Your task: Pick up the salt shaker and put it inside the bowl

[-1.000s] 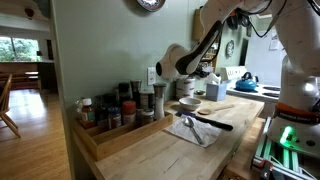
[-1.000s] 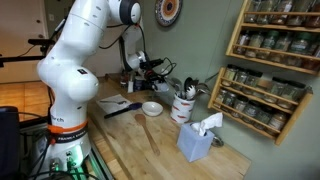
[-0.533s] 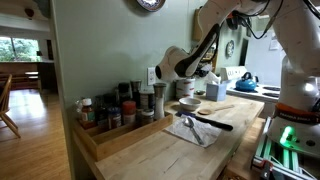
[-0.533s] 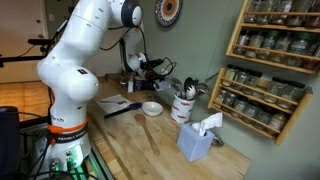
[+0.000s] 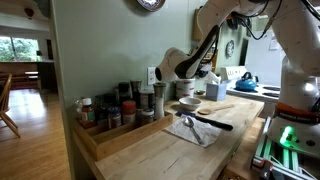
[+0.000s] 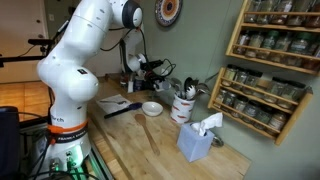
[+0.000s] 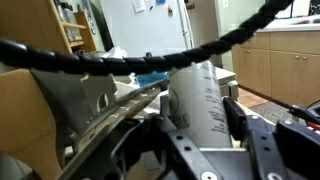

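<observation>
In the wrist view the salt shaker (image 7: 200, 95), a white cylinder with grey print, stands upright between the two dark fingers of my gripper (image 7: 200, 118), which press on both its sides. In both exterior views the gripper (image 5: 186, 72) (image 6: 160, 69) is at the back of the wooden counter, near the wall. The bowl (image 6: 151, 108), small, round, shallow and pale, sits on the counter below and in front of the gripper, and also shows in an exterior view (image 5: 189, 103). The shaker is too small to make out in the exterior views.
A wooden tray of spice bottles (image 5: 112, 118) stands by the wall. A black spatula (image 5: 212, 123) lies on a cloth. A utensil holder (image 6: 184, 106), a tissue box (image 6: 198, 139) and a wooden spoon (image 6: 150, 131) are on the counter. A spice rack (image 6: 268, 60) hangs on the wall.
</observation>
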Controlling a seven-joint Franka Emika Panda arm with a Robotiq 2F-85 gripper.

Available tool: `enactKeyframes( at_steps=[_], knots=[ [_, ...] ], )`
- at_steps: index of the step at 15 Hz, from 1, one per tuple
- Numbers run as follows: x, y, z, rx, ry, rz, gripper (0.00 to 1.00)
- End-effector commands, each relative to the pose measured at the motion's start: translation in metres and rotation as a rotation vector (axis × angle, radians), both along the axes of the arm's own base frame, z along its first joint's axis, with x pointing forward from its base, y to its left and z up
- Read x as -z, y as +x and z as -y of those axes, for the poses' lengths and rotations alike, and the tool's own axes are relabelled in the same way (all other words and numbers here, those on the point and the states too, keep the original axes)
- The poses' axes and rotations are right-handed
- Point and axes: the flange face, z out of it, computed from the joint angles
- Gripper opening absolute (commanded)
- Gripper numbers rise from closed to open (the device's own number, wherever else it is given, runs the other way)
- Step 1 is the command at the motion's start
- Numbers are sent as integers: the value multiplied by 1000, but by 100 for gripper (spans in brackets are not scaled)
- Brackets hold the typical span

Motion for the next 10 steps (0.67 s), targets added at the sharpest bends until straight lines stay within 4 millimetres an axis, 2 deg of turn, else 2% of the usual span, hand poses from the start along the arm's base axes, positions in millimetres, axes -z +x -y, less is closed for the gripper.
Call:
enactKeyframes(
  at_steps=[1, 2, 3, 5, 6, 7, 10],
  knots=[
    [-2, 0, -5, -5, -85, -38, 30],
    [-1, -1, -11, -6, 1, -48, 30],
    [-3, -3, -5, 11, -146, -60, 30],
    [-5, -3, -9, 21, -60, -59, 30],
    [-7, -5, -5, 28, -169, -76, 30],
    [-7, -5, -8, 22, -134, -77, 30],
    [-11, -6, -10, 27, -200, -80, 30]
  ],
)
